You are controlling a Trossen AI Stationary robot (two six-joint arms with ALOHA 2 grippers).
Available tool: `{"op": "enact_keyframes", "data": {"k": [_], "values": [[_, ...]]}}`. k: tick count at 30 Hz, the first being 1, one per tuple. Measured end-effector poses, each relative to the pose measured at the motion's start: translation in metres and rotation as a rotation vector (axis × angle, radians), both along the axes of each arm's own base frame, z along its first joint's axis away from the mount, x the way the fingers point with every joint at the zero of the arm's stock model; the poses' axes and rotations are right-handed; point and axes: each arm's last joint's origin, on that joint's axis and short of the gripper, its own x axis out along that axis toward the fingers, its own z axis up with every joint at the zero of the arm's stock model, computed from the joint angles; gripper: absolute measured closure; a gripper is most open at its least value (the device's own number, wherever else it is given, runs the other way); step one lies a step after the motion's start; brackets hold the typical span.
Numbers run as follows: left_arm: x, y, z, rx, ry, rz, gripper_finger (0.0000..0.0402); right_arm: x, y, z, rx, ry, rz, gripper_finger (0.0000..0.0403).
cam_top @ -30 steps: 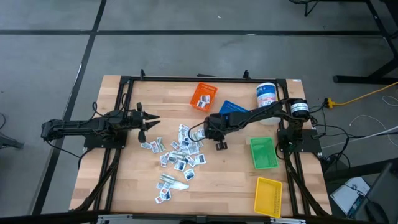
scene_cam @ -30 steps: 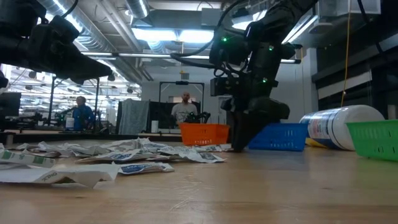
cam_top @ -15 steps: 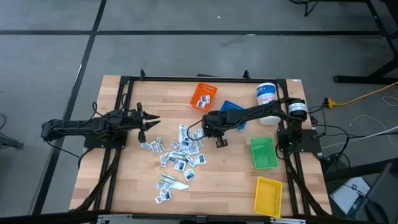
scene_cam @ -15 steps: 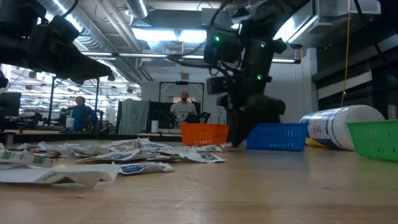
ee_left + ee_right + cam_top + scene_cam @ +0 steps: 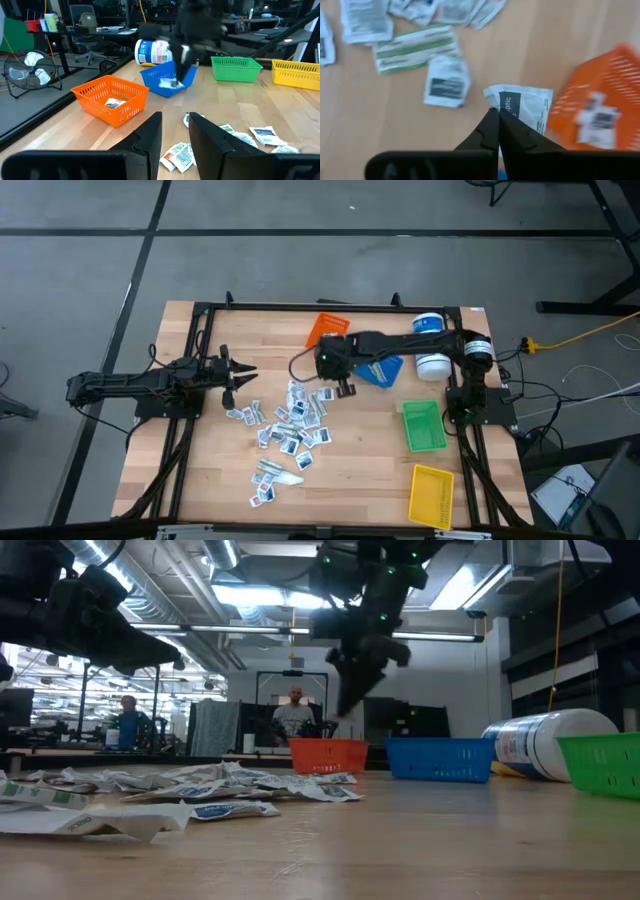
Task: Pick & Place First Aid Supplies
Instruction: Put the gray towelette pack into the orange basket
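While the left pincer (image 5: 247, 376) waits at the left of the frame in the high view, its fingers (image 5: 150, 135) apart and empty, the right pincer (image 5: 498, 116) is clamped on one white packet (image 5: 526, 106) with a dark label, lifted clear of the worktop (image 5: 370, 470). In the high view that right pincer (image 5: 322, 360) sits at upper centre, just beside the orange bin (image 5: 322, 326), which already holds a packet (image 5: 115, 103). The rest of the first aid supplies (image 5: 290, 425) lie scattered at the centre of the worktop. A blue bin (image 5: 440, 758), a green bin (image 5: 423, 426) and a yellow bin (image 5: 432, 496) stand toward the right, with a white canister (image 5: 430, 340) on its side at upper right.
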Motion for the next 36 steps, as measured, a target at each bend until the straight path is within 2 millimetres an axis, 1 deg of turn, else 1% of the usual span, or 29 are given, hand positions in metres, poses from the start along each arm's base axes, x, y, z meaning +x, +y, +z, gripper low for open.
{"op": "enact_keyframes", "data": {"k": [4,7,12,14,16,27,36], "values": [[0.000,0.000,0.000,0.000,0.000,0.000,0.0309,0.002,-0.023,0.017,-0.016,-0.056,-0.033,0.0398],[0.000,0.000,0.000,0.000,0.000,0.000,0.0311,0.000,-0.042,0.021,-0.031,-0.082,-0.061,0.0400],[0.000,0.000,0.000,0.000,0.000,0.000,0.0309,-0.003,-0.076,0.021,-0.037,-0.164,-0.143,0.0393],[0.000,0.000,0.000,0.000,0.000,0.000,0.0309,-0.003,-0.087,0.018,0.000,-0.200,-0.185,0.0392],[0.000,0.000,0.000,0.000,0.000,0.000,0.0310,-0.001,-0.094,0.014,0.027,-0.224,-0.226,0.0391],[0.000,0.000,0.000,0.000,0.000,0.000,0.0310,0.009,-0.100,-0.016,0.055,-0.174,-0.242,0.0390],[0.000,0.000,0.000,0.000,0.000,0.000,0.0309,0.009,-0.101,-0.017,0.103,-0.197,-0.348,0.0389]]}}
